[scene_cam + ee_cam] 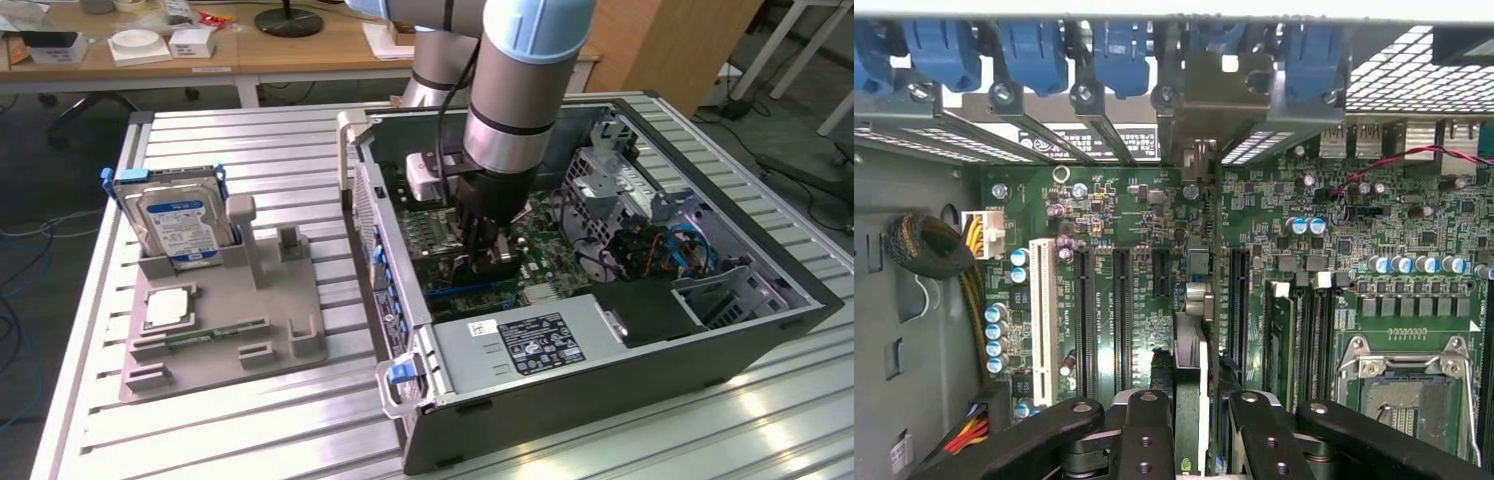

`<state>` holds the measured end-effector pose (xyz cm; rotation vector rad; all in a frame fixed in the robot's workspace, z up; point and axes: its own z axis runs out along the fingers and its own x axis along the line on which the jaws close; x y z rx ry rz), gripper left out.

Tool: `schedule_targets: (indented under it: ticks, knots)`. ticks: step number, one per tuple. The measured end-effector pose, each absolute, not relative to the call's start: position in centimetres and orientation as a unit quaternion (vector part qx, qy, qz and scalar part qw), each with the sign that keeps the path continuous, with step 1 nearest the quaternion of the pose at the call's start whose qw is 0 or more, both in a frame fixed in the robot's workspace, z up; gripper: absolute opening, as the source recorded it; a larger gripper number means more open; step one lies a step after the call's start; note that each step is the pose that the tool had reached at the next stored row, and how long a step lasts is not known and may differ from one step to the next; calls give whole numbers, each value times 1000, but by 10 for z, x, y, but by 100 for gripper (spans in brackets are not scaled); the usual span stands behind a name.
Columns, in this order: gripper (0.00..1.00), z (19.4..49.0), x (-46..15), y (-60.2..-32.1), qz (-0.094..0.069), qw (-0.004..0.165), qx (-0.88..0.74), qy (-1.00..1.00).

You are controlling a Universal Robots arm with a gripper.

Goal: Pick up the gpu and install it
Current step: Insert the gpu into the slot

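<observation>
The claw (489, 262) is down inside the open computer case (641, 395), its fingers closed on the gpu (1192, 330), a thin card seen edge-on (dark, upright between the two fingers). In the wrist view the card stands over the long slots of the green motherboard (1134, 200); whether it is seated in one I cannot tell. On the exterior view's left, well apart from the case, a hard drive (183, 225) stands in a grey holder (227, 330) on the slatted table (254, 140).
</observation>
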<state>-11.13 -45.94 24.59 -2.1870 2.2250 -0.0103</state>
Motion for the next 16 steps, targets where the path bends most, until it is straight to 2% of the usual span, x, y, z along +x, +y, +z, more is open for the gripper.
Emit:
schedule_targets:
  ticks: [16]
  knots:
    - [26, 244, -111, -459, -3, 11, -701, 713]
